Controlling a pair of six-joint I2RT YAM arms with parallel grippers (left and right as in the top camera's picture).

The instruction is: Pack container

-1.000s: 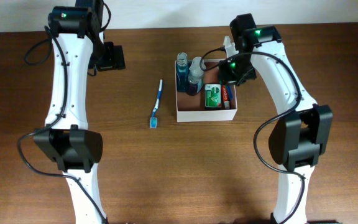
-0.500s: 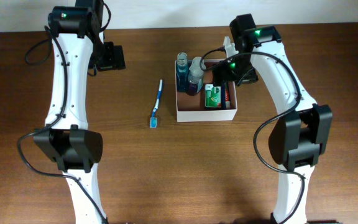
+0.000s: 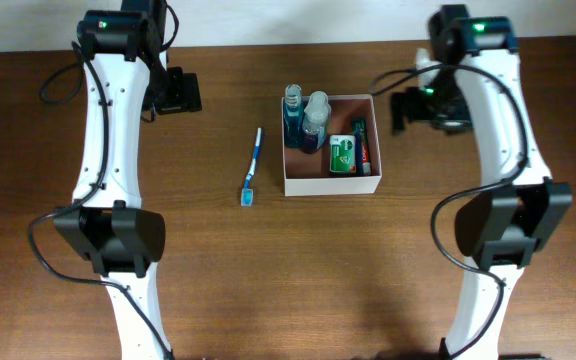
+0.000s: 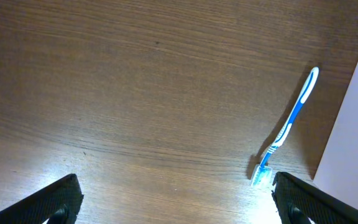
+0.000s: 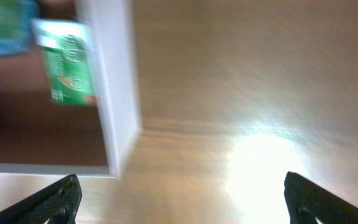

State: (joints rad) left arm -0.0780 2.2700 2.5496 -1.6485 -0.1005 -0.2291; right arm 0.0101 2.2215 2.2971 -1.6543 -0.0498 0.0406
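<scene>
Container holds blue bottle, clear bottle, green packet — toothbrush lies outside.

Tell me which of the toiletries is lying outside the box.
The blue-and-white toothbrush, flat on the table left of the container. The blue bottle, the clear bottle, the green packet and the tube beside it all sit inside.

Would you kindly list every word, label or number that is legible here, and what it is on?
Nothing is legible.
Green packet in the container: white print, too small overhead, blurred in the right wrist view.
Red-and-dark pack beside it: lettering too small.
Bottles: no label readable.
</scene>
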